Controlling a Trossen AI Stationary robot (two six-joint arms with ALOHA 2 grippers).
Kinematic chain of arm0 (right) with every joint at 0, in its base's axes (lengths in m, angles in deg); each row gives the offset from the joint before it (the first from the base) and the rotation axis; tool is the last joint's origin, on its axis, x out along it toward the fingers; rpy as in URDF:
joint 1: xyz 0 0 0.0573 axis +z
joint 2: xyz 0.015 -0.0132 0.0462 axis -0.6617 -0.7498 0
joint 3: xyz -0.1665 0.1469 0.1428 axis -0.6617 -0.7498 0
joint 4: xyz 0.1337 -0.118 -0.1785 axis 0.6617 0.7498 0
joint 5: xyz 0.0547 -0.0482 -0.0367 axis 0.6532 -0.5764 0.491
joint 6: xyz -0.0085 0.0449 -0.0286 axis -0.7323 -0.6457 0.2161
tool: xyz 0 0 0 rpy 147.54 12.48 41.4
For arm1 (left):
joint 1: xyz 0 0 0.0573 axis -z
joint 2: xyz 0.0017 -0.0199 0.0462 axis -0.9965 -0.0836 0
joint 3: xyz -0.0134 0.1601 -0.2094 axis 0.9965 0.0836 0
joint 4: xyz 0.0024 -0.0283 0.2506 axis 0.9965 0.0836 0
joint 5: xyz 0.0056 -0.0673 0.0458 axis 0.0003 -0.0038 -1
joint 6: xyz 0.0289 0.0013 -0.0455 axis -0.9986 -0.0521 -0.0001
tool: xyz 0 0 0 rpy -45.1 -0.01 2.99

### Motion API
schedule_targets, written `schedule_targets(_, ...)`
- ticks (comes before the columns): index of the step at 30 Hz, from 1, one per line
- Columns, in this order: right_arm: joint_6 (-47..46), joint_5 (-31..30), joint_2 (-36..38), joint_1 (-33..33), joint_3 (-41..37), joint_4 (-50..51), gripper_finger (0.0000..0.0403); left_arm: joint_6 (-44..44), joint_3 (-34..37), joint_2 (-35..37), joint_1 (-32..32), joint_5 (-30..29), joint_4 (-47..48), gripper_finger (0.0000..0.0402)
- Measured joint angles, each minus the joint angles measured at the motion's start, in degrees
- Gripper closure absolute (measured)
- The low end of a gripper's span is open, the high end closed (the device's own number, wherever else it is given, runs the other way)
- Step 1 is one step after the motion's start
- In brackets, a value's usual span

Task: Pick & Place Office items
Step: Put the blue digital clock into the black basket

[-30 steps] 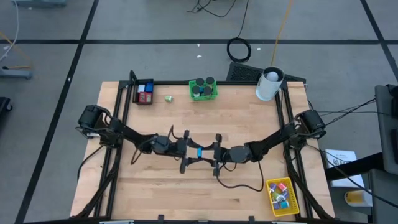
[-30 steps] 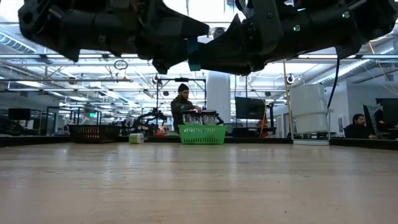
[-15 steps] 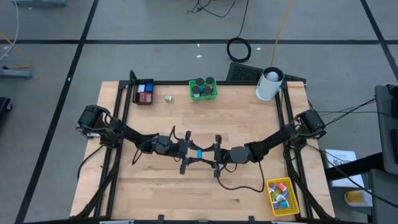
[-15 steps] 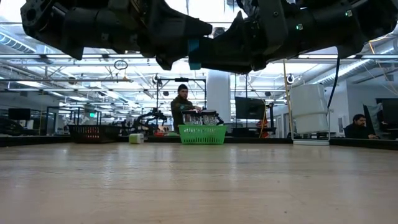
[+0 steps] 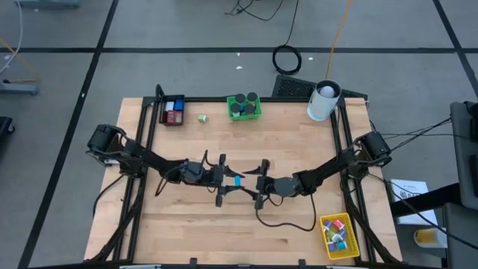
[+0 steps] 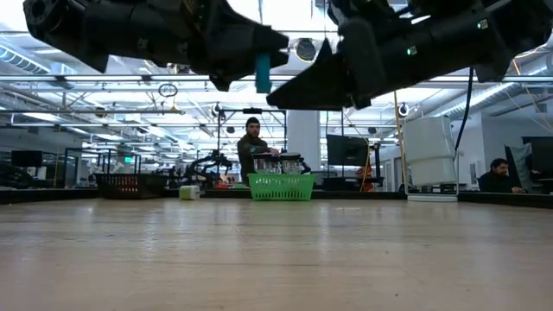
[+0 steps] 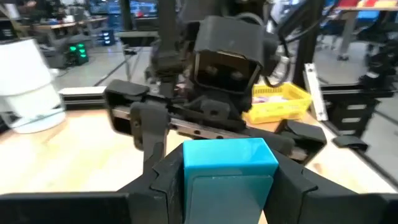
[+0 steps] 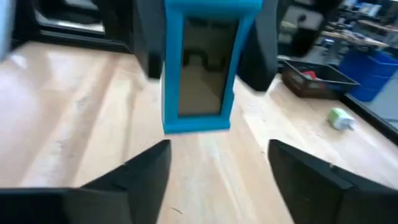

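Observation:
A cyan rectangular block (image 5: 237,180) hangs in the air over the middle of the table, in my left gripper (image 5: 225,180), which is shut on it. It shows at the bottom middle of the left wrist view, block (image 7: 230,171), and shows upright in the right wrist view, block (image 8: 202,68). My right gripper (image 5: 261,185) faces it from the table's right, a short gap away, fingers open (image 8: 217,180). In the low view the block (image 6: 262,72) sticks out below the left fingers. My left gripper pinches the cyan block between its two fingers (image 7: 163,177), one on each narrow side (image 7: 189,168). The fingers come level from the table's left. The block is lifted clear of the table and stands upright, its lower end (image 6: 262,85) below the fingers.
Along the far edge stand a black bin (image 5: 173,110) with blue and red blocks, a small green item (image 5: 202,118), a green bin (image 5: 244,107) with black rolls and a white cylinder (image 5: 323,101). A yellow bin (image 5: 337,233) of clips sits near right.
My right gripper has opened at the cyan block, leaving a gap where it met the block before. The block has stayed in my left gripper, still in the air.

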Motion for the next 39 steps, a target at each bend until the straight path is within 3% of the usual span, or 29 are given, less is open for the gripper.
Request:
schedule_targets(5,1.5,-1.4,0.0,0.1,0.0,1.3,0.0092,-0.6,0.0,5.0,0.3,-5.3,8.0,0.0247)
schedule_targets(9,1.5,-1.5,0.0,0.1,0.0,4.5,0.0096,-0.6,0.0,11.5,0.3,-10.9,17.6,0.0247)
schedule_targets(15,-1.0,-1.5,0.0,0.1,0.0,10.3,0.0181,6.9,0.0,24.5,-3.3,-25.9,42.4,0.0247)
schedule_targets(19,-1.3,-1.4,0.0,0.1,0.0,10.7,0.0255,16.3,0.0,33.0,-10.0,-30.2,59.8,0.0247)
schedule_targets(24,-1.1,-1.2,0.0,0.1,0.0,10.7,0.0334,24.7,0.0,38.5,-23.4,-30.2,74.8,0.0247)
schedule_targets(29,-0.9,-1.0,0.0,0.1,0.0,10.7,0.0393,21.9,0.0,38.2,-38.2,-24.9,77.0,0.0247)
schedule_targets(34,-0.1,-1.0,0.0,0.1,0.0,10.7,0.0391,18.0,-0.5,35.1,-51.1,-18.2,76.5,0.0246)
schedule_targets(39,0.0,-1.0,0.0,0.2,0.0,10.7,0.0397,15.7,-1.9,31.1,-59.0,-13.6,76.1,0.0246)
